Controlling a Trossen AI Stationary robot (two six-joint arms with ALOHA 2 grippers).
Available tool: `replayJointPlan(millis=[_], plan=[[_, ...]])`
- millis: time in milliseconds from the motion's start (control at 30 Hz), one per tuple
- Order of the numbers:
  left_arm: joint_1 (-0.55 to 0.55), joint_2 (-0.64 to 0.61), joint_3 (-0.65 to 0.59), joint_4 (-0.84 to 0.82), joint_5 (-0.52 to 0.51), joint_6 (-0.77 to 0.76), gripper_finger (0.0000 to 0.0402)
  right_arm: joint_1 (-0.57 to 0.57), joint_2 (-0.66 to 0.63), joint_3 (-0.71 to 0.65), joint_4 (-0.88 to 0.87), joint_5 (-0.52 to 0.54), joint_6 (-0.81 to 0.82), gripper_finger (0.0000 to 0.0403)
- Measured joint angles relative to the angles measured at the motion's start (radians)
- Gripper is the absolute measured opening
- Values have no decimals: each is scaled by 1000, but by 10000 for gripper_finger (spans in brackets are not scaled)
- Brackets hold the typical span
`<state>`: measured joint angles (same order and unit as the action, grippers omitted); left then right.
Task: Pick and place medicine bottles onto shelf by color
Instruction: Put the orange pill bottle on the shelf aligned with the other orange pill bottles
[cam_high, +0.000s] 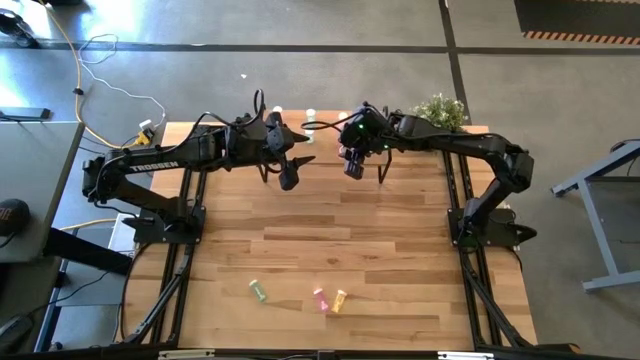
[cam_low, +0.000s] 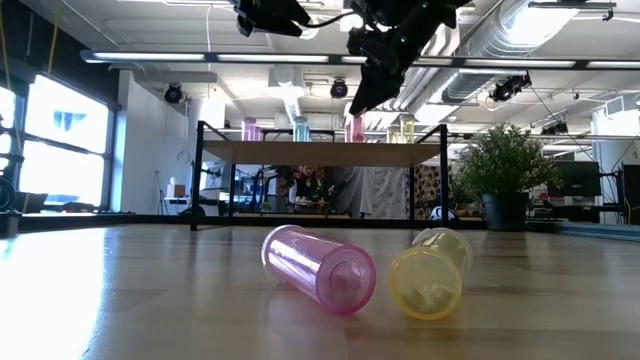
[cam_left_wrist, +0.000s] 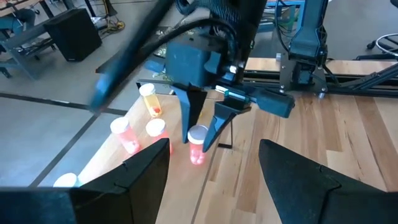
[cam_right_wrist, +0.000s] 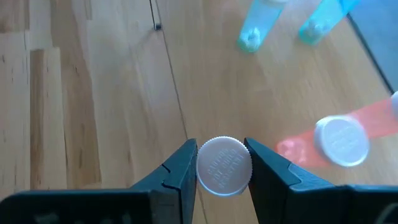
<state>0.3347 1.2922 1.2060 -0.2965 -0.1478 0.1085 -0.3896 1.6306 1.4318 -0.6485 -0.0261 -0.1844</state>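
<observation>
pink bottle (cam_right_wrist: 224, 167), white cap up, pinched between the right gripper (cam_right_wrist: 221, 168) fingers, upright over the shelf (cam_low: 330, 152) at the far edge of the surface (cam_high: 330, 240). more bottles standing on the shelf beside it, a red one (cam_right_wrist: 339, 142) closest. left gripper (cam_left_wrist: 211, 177) spread wide, nothing in it, hovering near the right one. near edge: green bottle (cam_high: 258, 290), pink bottle (cam_low: 318, 268) and yellow bottle (cam_low: 430, 272) lying down.
</observation>
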Motion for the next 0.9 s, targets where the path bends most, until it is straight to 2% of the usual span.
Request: replayJointPlan(millis=[467, 667, 767, 900], plan=[[0, 0, 0, 0, -2, -2, 239, -3, 0, 0, -20, 0, -19, 109], [0, 0, 0, 0, -2, -3, 239, -3, 0, 0, -19, 2, -19, 151], [0, 0, 0, 0, -2, -3, 239, -3, 0, 0, -17, 44, -34, 172], [0, 0, 0, 0, -2, -3, 239, -3, 0, 0, -13, 56, -45, 184]])
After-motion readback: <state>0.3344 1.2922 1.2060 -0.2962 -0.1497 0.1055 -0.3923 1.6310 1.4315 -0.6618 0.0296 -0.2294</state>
